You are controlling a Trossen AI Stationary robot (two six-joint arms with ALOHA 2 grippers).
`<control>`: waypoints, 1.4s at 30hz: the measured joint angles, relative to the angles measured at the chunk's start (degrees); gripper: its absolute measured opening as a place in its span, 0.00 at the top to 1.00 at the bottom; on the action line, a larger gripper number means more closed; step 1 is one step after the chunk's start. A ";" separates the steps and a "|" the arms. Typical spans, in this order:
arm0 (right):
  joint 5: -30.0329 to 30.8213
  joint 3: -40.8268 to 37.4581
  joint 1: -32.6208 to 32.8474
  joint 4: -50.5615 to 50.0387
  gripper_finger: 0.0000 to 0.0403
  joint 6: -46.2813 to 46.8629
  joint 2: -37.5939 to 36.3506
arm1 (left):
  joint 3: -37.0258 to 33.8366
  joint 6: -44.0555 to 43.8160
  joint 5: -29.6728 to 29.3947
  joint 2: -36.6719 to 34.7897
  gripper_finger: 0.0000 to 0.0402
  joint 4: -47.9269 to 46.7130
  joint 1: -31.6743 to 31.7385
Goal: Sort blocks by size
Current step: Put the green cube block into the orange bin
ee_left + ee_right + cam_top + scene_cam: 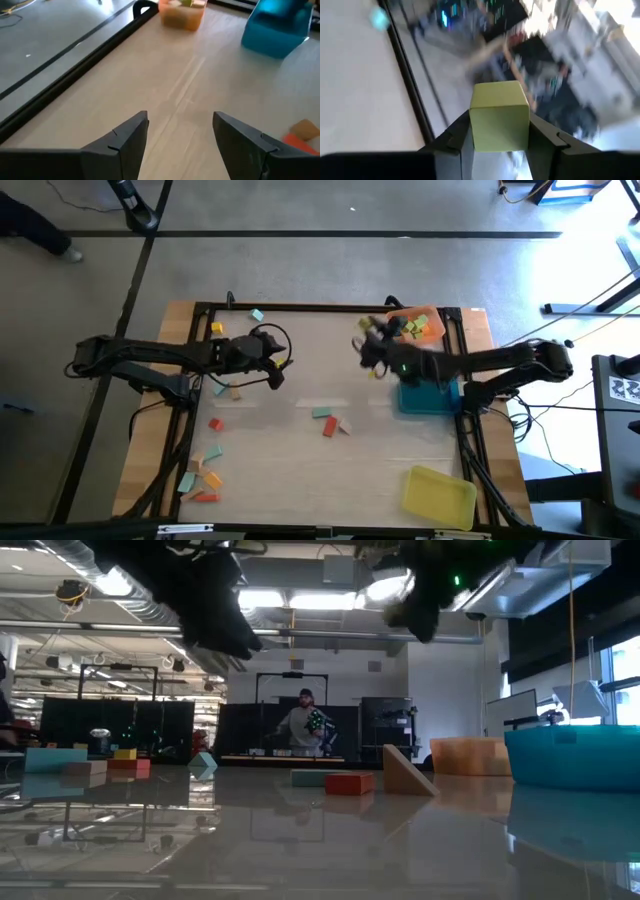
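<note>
Clamped between the dark fingers of the right gripper (499,131) sits a yellow-green wooden cube (500,121), its flat sides square to the pads and most of its body standing proud beyond the fingertips, so nothing needs picking up on that side. What the coming move turns on is where this cube belongs. In the high view the right gripper (373,352) hangs in the air just left of the orange plastic tray (432,313), which already holds several green and yellow blocks (414,328); the tray lies behind the fingers toward the far right corner of the table, while the blue plastic tray (447,397) lies back under the right forearm. Judging by that, a short move back to the right and a release would drop the cube in with its like.

The left gripper (180,138) is part open and holds nothing, hovering over bare tabletop. Nearest to it are a tan block and a teal block beside its arm. Farther out, a teal bar (322,412) and a red bar (329,428) lie mid-table between the two arms, with a scatter of blocks (200,481) near the front left corner and the yellow plastic tray (438,497) beyond reach at front right.
</note>
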 joint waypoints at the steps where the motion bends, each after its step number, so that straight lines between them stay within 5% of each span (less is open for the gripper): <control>1: -1.30 0.00 -2.53 -3.80 0.67 3.04 -0.78 | 0.00 0.00 -0.05 0.00 0.47 -0.14 -0.01; 13: -28.21 -0.04 -32.17 -24.42 0.67 29.46 -2.48 | 0.00 -0.05 -0.05 -0.02 0.47 0.00 -0.02; 23: -47.29 -0.04 -47.73 -30.08 0.65 43.30 -2.46 | 0.00 -0.18 -0.05 -0.02 0.47 0.28 -0.11; 37: -47.51 -0.04 -53.35 -32.45 0.63 46.24 4.55 | 0.00 -0.16 -0.05 -0.02 0.47 0.30 -0.11; 42: -44.87 -0.07 -53.25 -32.49 0.54 46.17 6.02 | 0.00 -0.16 -0.05 -0.02 0.47 0.30 -0.11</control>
